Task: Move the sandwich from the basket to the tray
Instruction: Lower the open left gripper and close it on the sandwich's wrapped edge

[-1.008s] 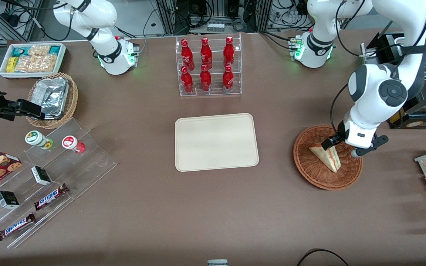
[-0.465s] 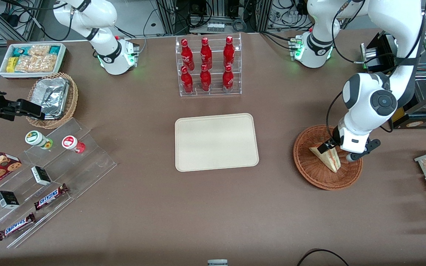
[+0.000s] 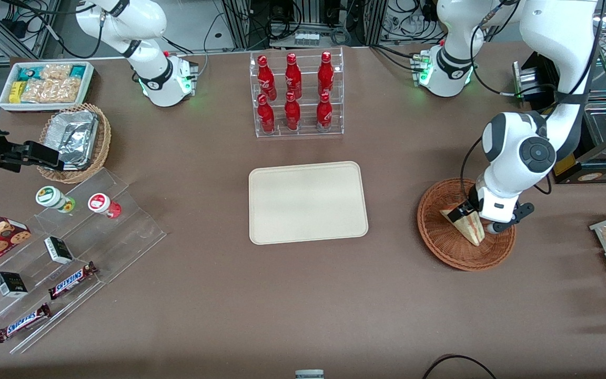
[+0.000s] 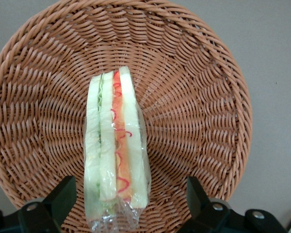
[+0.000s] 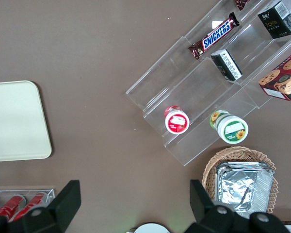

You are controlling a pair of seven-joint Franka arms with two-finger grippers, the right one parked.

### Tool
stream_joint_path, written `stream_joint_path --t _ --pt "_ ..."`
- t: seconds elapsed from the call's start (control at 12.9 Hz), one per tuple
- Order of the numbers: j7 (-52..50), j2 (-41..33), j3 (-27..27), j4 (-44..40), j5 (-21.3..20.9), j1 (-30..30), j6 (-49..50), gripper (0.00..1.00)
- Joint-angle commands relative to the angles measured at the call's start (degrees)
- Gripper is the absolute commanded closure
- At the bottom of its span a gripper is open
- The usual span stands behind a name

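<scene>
sandwich [image 4: 115,153], a plastic-wrapped white wedge with red-green filling, sits between the spread-open end effector [image 4: 128,206].

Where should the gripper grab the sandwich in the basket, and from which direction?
Across the two flat bread faces, coming down from above. The sandwich stands on edge in the basket, filling layers facing up, so its broad faces are the opposing sides. The gripper is open, its fingers already straddling the wrapped wedge at its wide end. A gentle squeeze seems wise; the bread looks soft.

Brown table [image 3: 219,295]: tray [image 3: 308,202], basket [image 3: 442,245].
</scene>
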State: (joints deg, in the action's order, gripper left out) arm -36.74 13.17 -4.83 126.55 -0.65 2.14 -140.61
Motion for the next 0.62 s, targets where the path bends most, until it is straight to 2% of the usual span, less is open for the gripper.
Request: stream_joint_path --t 0.0,0.31,0.39,0.47,0.54 --pt "-1.5 0.4 0.1 0.4 -0.8 0.2 -1.6 0.00" --pt "-1.6 1.3 0.4 0.3 -0.8 0.0 -1.9 0.03" --pt "-1.5 1.5 0.4 0.4 -0.8 -0.2 -2.6 0.12" --pt "-1.5 1.8 0.4 0.4 -0.8 -0.2 -3.0 0.37" --pt "-1.5 1.9 0.4 0.5 -0.8 -0.2 -3.0 0.68"
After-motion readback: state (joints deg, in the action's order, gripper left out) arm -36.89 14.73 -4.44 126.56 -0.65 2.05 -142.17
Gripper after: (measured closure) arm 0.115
